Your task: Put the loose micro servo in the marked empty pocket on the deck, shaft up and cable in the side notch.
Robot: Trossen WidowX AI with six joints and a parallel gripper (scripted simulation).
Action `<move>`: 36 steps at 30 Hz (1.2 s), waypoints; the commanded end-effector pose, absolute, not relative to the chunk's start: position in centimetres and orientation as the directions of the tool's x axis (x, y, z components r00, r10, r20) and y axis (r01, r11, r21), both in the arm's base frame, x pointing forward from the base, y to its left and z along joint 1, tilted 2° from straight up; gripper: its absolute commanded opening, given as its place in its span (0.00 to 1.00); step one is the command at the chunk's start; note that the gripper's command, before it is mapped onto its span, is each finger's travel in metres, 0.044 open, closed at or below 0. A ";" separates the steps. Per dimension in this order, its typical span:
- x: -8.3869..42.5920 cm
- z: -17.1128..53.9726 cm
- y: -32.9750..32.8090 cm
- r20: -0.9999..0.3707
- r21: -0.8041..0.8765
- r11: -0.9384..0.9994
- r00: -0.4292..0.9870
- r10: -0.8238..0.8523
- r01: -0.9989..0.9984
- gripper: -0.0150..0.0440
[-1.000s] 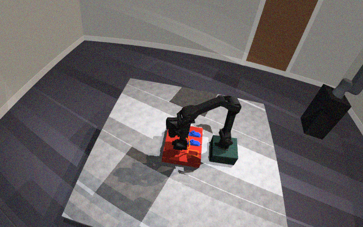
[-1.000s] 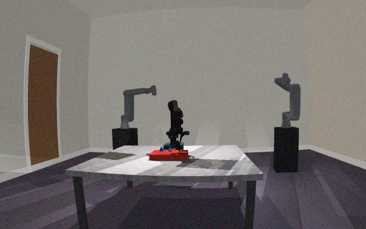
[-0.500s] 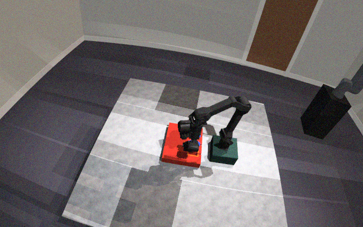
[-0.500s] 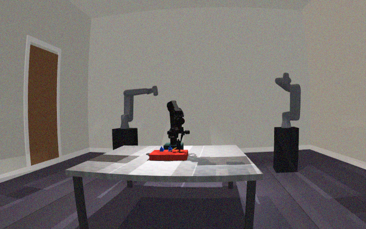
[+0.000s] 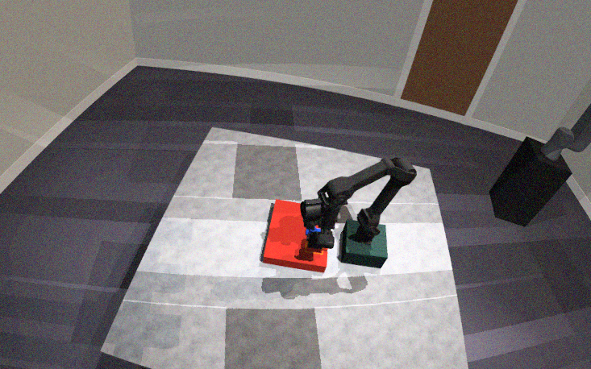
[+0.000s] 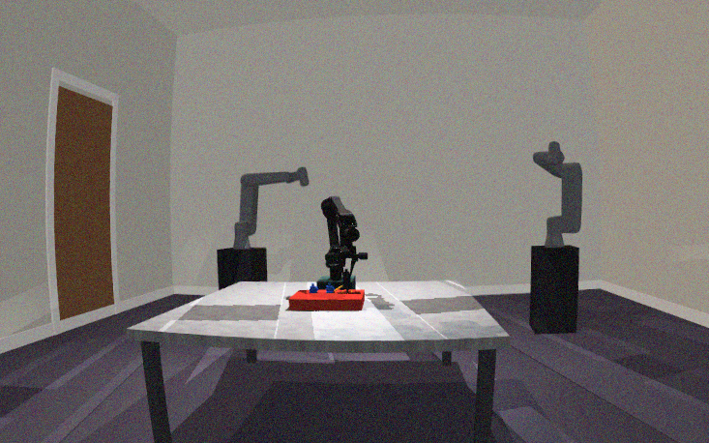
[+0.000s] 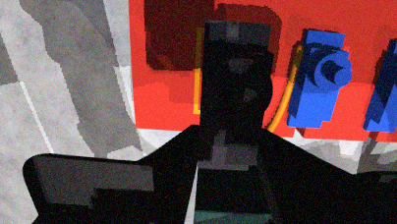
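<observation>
The red deck [image 5: 283, 215] [image 6: 323, 304] [image 7: 164, 115] lies on the table. My gripper [image 6: 347, 288] [image 7: 227, 134] is low over it, shut on the loose micro servo [image 7: 236, 74], which looks almost black in the wrist view. The servo's orange cable [image 7: 284, 109] curves away on the right, beside a seated blue servo [image 7: 316, 93] [image 6: 329, 288]. The pocket's yellow outline [image 7: 198, 93] [image 5: 319, 253] shows as a strip left of the held servo; the servo hides the rest. Whether the servo touches the deck, and its shaft direction, cannot be told.
A second seated blue servo [image 7: 385, 100] [image 6: 312, 288] stands farther right in the wrist view. The arm's dark green base block [image 5: 364, 250] stands beside the deck. Two grey arms on black pedestals [image 6: 242, 267] [image 6: 554, 286] stand beyond the table.
</observation>
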State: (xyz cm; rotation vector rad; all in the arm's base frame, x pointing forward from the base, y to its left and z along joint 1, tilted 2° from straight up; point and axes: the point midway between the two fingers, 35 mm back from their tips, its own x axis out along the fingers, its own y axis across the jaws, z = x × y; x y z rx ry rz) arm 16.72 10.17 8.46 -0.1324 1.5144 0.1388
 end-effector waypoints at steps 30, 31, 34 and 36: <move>16.8 5.8 10.1 -0.999 -0.005 0.986 0.054 0.004 -0.168 0.25; 16.8 5.7 10.1 -0.999 -0.005 0.986 0.054 0.004 -0.168 0.25; 16.8 5.4 10.1 -0.999 -0.005 0.986 0.054 0.004 -0.168 0.25; 16.9 5.3 10.1 -0.999 -0.005 0.986 0.054 0.004 -0.168 0.25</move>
